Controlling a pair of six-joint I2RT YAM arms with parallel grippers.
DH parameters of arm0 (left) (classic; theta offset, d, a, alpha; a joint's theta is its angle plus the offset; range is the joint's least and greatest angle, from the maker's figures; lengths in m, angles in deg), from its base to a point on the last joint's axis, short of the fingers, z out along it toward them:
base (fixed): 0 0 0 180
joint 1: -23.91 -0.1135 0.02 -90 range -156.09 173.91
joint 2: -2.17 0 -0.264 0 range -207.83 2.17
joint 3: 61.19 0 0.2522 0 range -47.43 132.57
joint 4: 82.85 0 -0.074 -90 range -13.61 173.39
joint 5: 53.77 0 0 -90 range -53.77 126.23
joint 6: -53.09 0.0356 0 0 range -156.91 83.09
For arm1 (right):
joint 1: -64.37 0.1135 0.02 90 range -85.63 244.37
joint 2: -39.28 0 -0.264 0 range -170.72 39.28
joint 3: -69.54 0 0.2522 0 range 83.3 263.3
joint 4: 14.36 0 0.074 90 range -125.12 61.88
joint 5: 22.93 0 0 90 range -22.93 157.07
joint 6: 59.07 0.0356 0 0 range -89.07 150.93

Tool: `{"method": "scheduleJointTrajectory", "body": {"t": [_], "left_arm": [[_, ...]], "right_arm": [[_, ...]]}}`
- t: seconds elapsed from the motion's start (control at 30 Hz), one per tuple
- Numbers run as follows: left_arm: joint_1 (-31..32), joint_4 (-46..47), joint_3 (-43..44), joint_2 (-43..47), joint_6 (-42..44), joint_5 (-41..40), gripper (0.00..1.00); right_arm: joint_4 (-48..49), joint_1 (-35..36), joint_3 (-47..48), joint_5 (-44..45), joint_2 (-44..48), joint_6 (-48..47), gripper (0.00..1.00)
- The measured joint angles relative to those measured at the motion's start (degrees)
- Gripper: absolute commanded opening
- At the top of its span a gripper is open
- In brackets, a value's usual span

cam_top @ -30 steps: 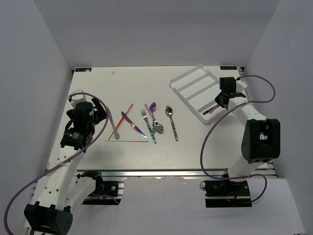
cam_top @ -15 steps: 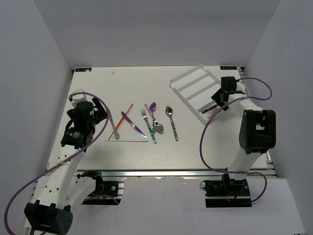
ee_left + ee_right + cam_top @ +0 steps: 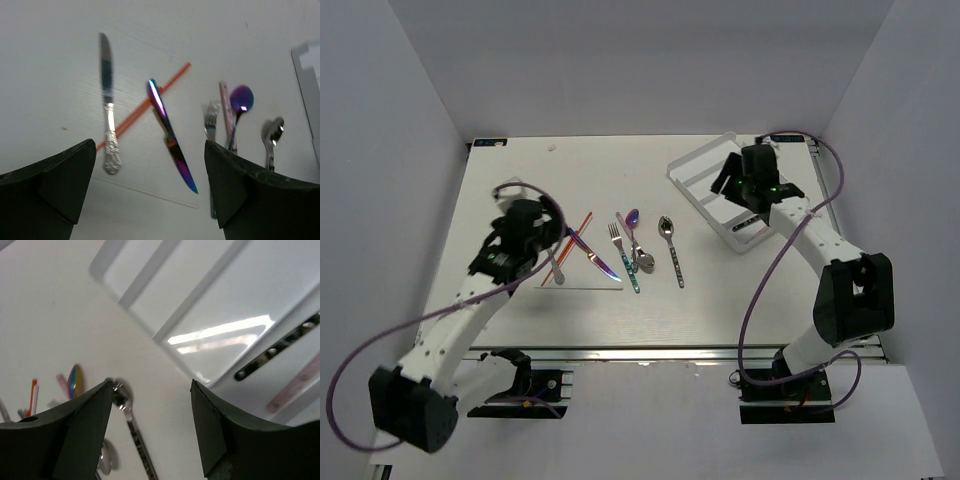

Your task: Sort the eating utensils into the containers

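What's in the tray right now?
In the tray, one end compartment holds a dark handle and a pinkish handle. Other visible compartments look empty; the right arm hides part from above.

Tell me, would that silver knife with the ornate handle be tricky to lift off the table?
Probably a bit. The silver knife lies flat on the table, so it likely offers little edge to grip. Its polished metal looks slippery and stiff. The ornate handle looks thicker, so likely the easier end to grab.
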Motion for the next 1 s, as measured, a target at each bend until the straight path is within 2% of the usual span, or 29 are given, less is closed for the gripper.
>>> {"method": "scheduleJointTrajectory", "body": {"t": [0.07,0.17,0.23,0.33,0.4,0.47,0.5,0.7,0.83,1.0], "left_arm": [[7.87,0.39,1.97,-6.73,-3.02,-2.6,0.98],[16.33,1.7,5.31,-18.14,-8.46,-5.64,0.96],[19.63,1.68,6.58,-23.71,-12.04,-8.22,0.94],[23.12,0.76,9.64,-30.73,-16.76,-12.09,0.86],[24.44,0.28,13.16,-35.39,-19.08,-13.66,0.74],[25.11,0.31,16.81,-39.74,-20.65,-14.56,0.72],[25.22,0.46,18.47,-41.83,-21.31,-14.78,0.68],[25.2,-0.09,21.62,-48.41,-22.86,-15.32,0.67],[25.2,-0.11,22.25,-51.15,-23.65,-14.82,0.64],[25.2,0.15,22.36,-52.92,-24.09,-13.81,0.54]], "right_arm": [[-0.33,4.02,-0.11,-1.44,1.57,-2.01,0.68],[-0.22,7.5,-2.95,-2.08,5.09,-3.82,0.68],[-0.68,8.26,-7.06,-2.45,9.35,-4.59,0.68],[-1.75,8.13,-11.28,-2.43,14.53,-5.31,0.68],[-2.03,7.91,-13.44,-2.36,17.44,-5.73,0.68],[-2.08,7.87,-14.95,-2.38,19.19,-6.1,0.68],[-2.21,7.87,-15.56,-2.4,19.8,-6.36,0.68],[-2.05,7.87,-18.73,-3.45,21.14,-7.17,0.68],[-1.95,7.87,-19.61,-4.04,21.07,-7.69,0.68],[-1.33,7.87,-19.69,-4.74,20.72,-8.31,0.69]]}}
